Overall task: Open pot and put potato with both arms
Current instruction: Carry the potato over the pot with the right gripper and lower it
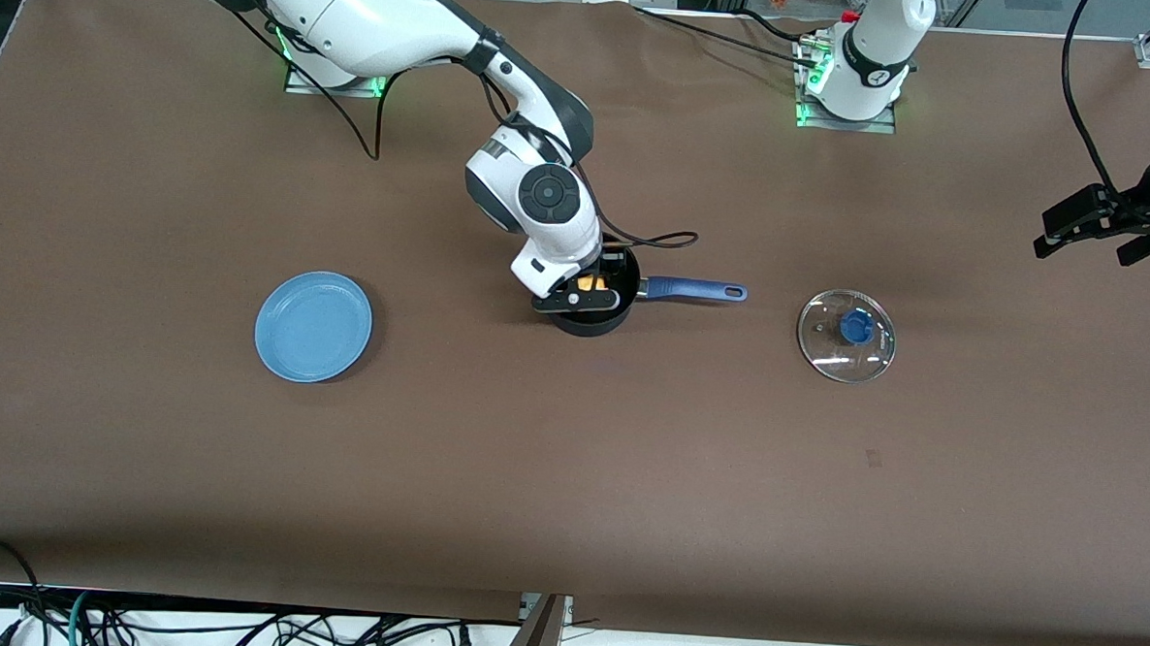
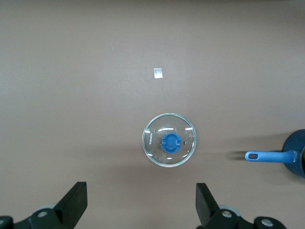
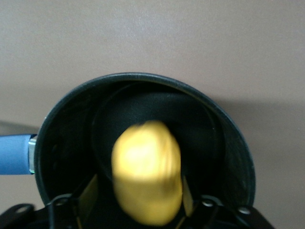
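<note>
Here, going from the right arm's end of the table toward the left arm's: a light-blue plate (image 1: 313, 326) lies bare on the brown table (image 1: 568, 478), well apart from everything else. Next comes the right gripper (image 1: 584, 287), hanging directly over the mouth of the pot (image 1: 594, 322), with the potato (image 1: 591, 283) between its fingers. In the right wrist view the potato (image 3: 147, 171) looks blurred, its long axis pointing down into the pot (image 3: 71, 119), and the fingers stand slightly off its sides. My reading is that the grip is being let go just now, though whether the potato is already free I cannot tell. That is the relation the next move turns on: the potato lies straight below the gripper and inside the pot's rim, so it only needs to fall. The pot's blue handle (image 1: 693, 290) points away from the right gripper, toward the lid.

Further along, the glass lid (image 1: 847, 336) with its blue knob lies flat on the table, already off the pot. The left gripper (image 1: 1093, 234) waits high over the left arm's end of the table, jaws wide apart and empty; in its wrist view the lid (image 2: 169, 140) sits just ahead of its fingertips (image 2: 76, 200). The right arm is plainly the nearer to the pot.

Small lettering is printed on the lid's glass rim, too fine to read surely. A small pale square mark (image 2: 158, 73) lies on the table past the lid.
</note>
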